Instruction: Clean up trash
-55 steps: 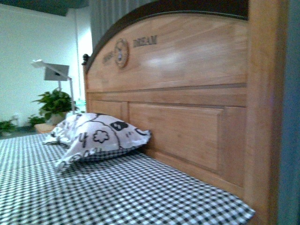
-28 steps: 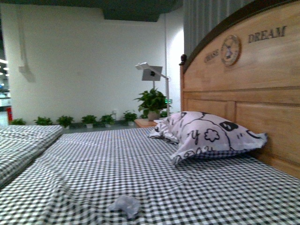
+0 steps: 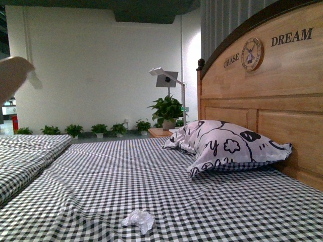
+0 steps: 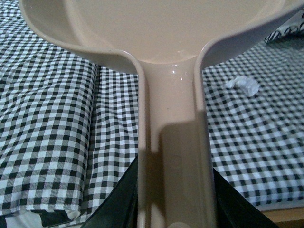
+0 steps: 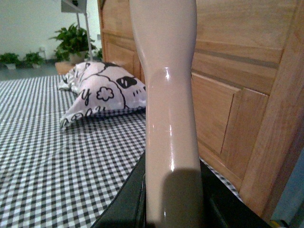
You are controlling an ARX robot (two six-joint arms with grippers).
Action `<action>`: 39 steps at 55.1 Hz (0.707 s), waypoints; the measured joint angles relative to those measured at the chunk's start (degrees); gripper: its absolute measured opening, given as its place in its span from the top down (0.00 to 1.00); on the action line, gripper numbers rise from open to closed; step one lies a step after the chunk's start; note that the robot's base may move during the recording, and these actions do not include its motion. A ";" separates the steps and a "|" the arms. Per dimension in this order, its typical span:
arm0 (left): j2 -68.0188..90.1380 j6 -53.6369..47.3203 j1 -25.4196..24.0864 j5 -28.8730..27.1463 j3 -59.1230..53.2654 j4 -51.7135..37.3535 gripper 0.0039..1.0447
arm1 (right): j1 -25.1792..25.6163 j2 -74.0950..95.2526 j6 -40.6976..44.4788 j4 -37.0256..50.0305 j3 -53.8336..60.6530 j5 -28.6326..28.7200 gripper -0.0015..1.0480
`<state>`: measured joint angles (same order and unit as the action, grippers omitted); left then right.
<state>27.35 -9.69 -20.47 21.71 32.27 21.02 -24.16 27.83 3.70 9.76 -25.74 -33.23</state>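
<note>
The trash (image 3: 139,220), a small crumpled white tissue wad, lies on the checked bedsheet near the front; it also shows in the left wrist view (image 4: 243,84). My left gripper (image 4: 173,190) is shut on the handle of the pinkish-beige dustpan (image 4: 161,33), held above the sheet, the wad off beside the pan. The pan's edge (image 3: 11,75) shows at the far left of the front view. My right gripper (image 5: 171,199) is shut on the beige brush handle (image 5: 166,71), which stands up over the bed beside the headboard.
A black-and-white patterned pillow (image 3: 229,146) leans at the wooden headboard (image 3: 272,96) on the right. A folded checked quilt (image 3: 25,156) lies on the left of the bed. A lamp (image 3: 169,80) and potted plants (image 3: 166,108) stand behind.
The front view has swung left from the headboard to the open bed. The wad came into view and the dustpan's edge has appeared at the far left.
</note>
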 joint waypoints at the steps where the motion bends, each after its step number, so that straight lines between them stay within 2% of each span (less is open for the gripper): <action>1: 0.85 -0.48 0.00 0.28 0.31 -0.02 0.75 | 0.00 0.04 0.00 0.00 0.00 0.00 0.80; 8: 11.04 -12.04 1.66 3.30 4.13 -3.41 0.75 | 0.00 0.04 0.00 0.00 0.00 0.00 0.80; 19: 26.18 -30.97 5.14 7.58 9.33 -3.21 0.75 | 0.00 0.04 0.00 0.00 0.00 0.00 0.80; 24: 31.36 -35.52 6.80 7.80 10.78 -2.51 0.75 | 0.00 0.04 0.00 0.00 0.00 0.00 0.80; 39: 42.60 -38.97 9.40 6.73 13.73 -5.05 0.75 | 0.00 0.04 0.00 0.00 0.00 0.00 0.80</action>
<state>69.95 -48.66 -11.07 28.45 46.00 15.97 -24.16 27.88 3.70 9.76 -25.74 -33.23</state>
